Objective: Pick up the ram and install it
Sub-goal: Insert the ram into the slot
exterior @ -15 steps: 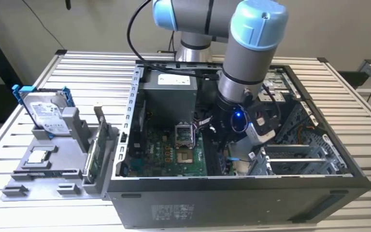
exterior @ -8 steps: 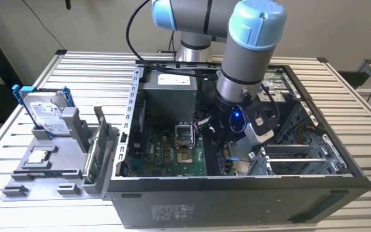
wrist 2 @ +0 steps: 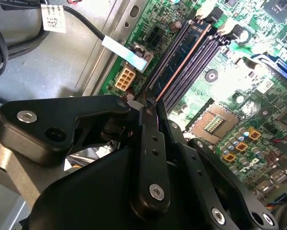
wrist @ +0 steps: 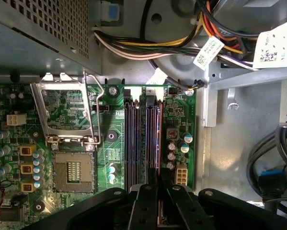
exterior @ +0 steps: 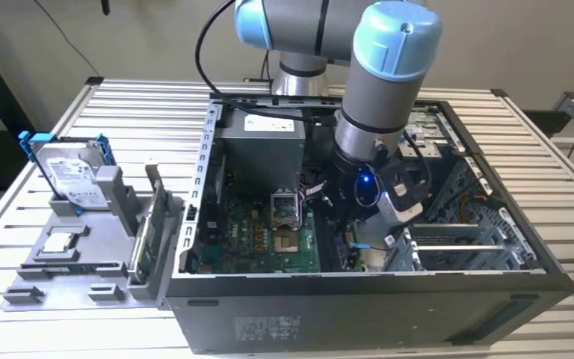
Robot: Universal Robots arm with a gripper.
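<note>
Exterior view first: the arm reaches down into the open computer case (exterior: 486, 224) on the worktop (exterior: 117, 112), its tool (exterior: 365, 224) low over the green board (exterior: 267, 239). Second wrist view: the tool (wrist 2: 150, 108) is nearly closed, pinching the ram (wrist 2: 181, 60) edge-on, the stick lying along the memory slots (wrist 2: 193, 72). First wrist view: same grip (wrist: 158, 184) above the slots (wrist: 141, 139). My guess: seating is under way; it wants straight, even downward pressure.
</note>
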